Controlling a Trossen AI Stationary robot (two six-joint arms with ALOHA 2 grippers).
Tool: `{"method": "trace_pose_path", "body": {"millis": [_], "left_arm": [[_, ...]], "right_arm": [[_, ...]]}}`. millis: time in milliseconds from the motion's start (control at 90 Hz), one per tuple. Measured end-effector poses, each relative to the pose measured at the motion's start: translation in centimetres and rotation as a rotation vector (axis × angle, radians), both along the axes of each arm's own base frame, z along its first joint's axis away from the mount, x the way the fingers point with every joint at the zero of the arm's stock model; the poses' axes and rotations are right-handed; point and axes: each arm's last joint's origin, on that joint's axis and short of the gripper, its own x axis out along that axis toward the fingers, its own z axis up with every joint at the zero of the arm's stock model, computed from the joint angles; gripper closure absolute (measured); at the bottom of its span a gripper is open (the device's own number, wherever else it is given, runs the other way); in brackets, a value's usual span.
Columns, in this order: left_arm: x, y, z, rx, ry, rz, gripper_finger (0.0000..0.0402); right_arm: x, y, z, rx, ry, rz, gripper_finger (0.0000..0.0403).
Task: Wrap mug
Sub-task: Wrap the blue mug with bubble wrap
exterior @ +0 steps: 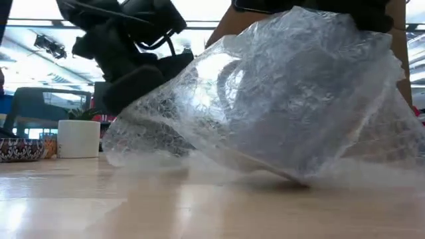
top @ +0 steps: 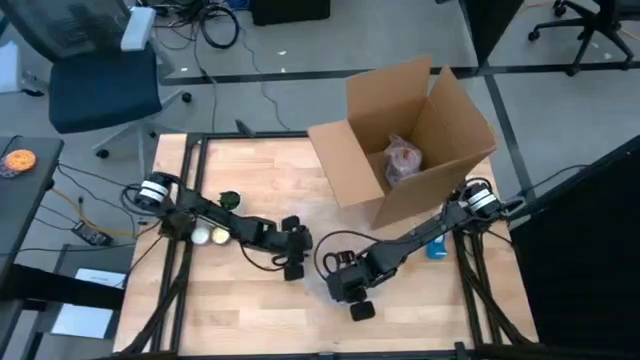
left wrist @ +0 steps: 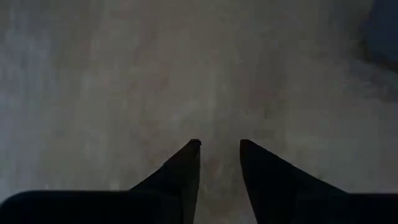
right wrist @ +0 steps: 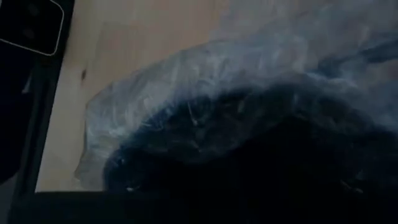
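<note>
Mug (exterior: 265,86): one, dim behind one clear bubble-wrap sheet (exterior: 299,133), low on the tabletop (top: 250,310) near its middle front
Left gripper (top: 292,262): beside the wrap; jaws slightly spread, pinching nothing
Right gripper (top: 352,290): over the wrap; jaws hidden, cannot tell
Cardboard box (top: 405,140): one, open, far right
Other cups: one white (exterior: 78,138); one patterned bowl (exterior: 20,149)

The mug (exterior: 265,86) is blurred inside bubble wrap (exterior: 199,126); right pincer's fingers are hidden by wrap
</note>
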Motion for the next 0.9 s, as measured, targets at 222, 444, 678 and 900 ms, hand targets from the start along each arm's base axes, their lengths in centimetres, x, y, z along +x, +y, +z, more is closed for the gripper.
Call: {"method": "trace_pose_path", "body": {"millis": [222, 444, 678, 900], "left_arm": [[1.3, 0.3, -0.3, 0.053, -0.114, -0.024, 0.0321], [1.2, 2.4, -1.4, 0.142, -0.027, 0.039, 0.0324], [0.8, 4.8, 0.0, 0.209, 0.017, 0.09, 0.0324], [0.2, 5.2, 6.5, 0.328, 0.031, 0.113, 0.0324]], "right_arm": [[0.4, -0.3, 0.1, -0.031, -0.054, 0.12, 0.0341], [0.6, -0.5, 0.1, -0.046, -0.074, 0.202, 0.0348], [0.5, -0.5, 0.1, -0.06, -0.079, 0.249, 0.0348], [0.6, -0.6, 0.1, -0.085, -0.091, 0.287, 0.0348]]}}
